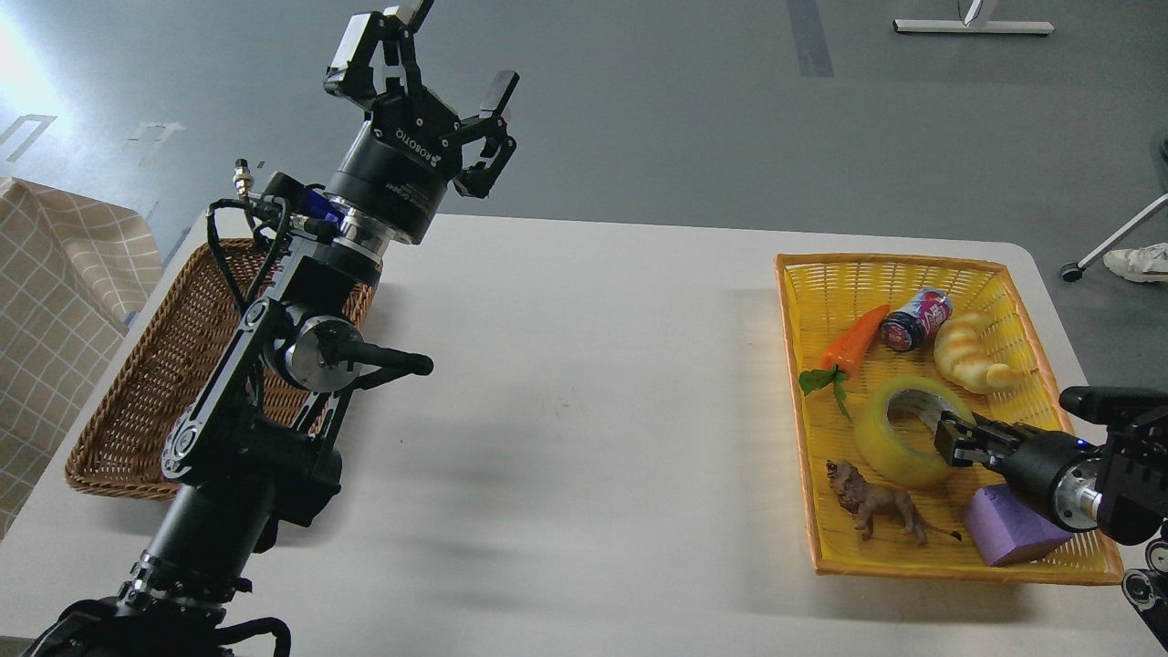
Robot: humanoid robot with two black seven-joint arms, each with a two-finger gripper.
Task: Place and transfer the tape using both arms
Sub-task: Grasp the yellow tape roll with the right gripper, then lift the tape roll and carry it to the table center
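The tape [890,443], a wide translucent yellow roll with a grey-white core, lies tilted in the yellow basket [826,274] at the right. My right gripper [951,438] comes in low from the right edge. Its jaws are pinched on the roll's right wall, with one finger inside the core. My left gripper [452,50] is open and empty. It is held high above the table's far left, pointing up and away, over the edge of the brown wicker basket [137,401].
The yellow basket also holds an orange carrot toy [853,339], a small can [915,319], a pale croissant toy [969,363], a brown lion figure [874,506] and a purple block [1008,537]. The white table [584,411] lies between the two baskets.
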